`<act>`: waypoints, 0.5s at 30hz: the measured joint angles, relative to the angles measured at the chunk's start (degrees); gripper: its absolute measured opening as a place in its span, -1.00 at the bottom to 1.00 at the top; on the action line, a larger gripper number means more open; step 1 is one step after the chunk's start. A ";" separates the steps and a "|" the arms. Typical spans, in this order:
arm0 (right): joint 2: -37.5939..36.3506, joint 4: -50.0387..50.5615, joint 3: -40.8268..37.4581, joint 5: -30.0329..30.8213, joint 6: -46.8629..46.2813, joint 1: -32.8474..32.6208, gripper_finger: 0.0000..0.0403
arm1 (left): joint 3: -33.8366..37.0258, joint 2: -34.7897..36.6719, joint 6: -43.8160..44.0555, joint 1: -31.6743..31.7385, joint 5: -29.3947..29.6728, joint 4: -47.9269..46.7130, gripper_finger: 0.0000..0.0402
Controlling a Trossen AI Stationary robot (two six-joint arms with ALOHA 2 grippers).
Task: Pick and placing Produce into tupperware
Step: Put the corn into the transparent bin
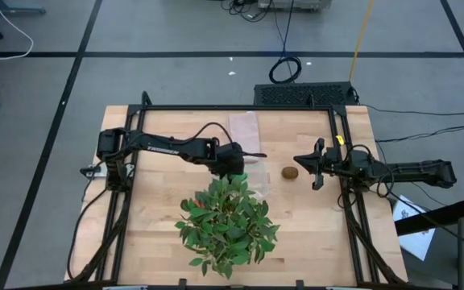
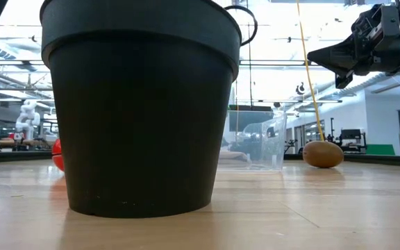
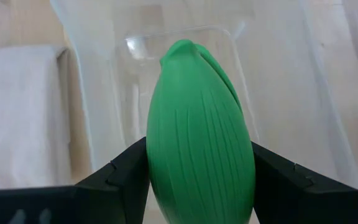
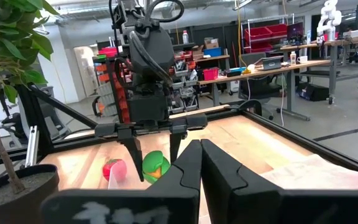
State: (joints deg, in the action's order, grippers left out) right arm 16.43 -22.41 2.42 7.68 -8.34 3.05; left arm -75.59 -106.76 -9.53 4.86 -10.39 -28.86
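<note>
The left gripper (image 3: 201, 186) hangs over the clear tupperware (image 3: 278, 93), fingers (image 3: 120, 177) grasping the green oval (image 3: 201, 137). The kiwi (image 1: 291, 171) lies on the counter (image 1: 321, 234) beside the right gripper (image 1: 299, 162), fingers clenched. No writing is legible.

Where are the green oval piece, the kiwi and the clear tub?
green oval piece (image 3: 201, 137): left wrist view, middle of its ribbed face, held in the left gripper.
kiwi (image 2: 323, 154): low view, middle of its brown side.
clear tub (image 2: 259, 142): low view, its see-through wall.
</note>
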 joint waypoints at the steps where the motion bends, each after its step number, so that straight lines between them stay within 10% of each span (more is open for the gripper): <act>1: 0.00 0.01 -0.01 0.00 0.00 0.00 -1.00 | 0.00 0.00 0.30 0.00 -0.07 -0.02 0.08; 15: 0.00 0.15 -0.02 0.00 0.00 0.00 -1.00 | 0.04 -1.13 -0.53 -0.13 1.46 -2.28 0.08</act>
State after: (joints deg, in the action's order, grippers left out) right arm 16.42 -22.26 2.39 7.68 -8.34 3.05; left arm -75.55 -107.89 -10.06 4.73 -8.93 -31.14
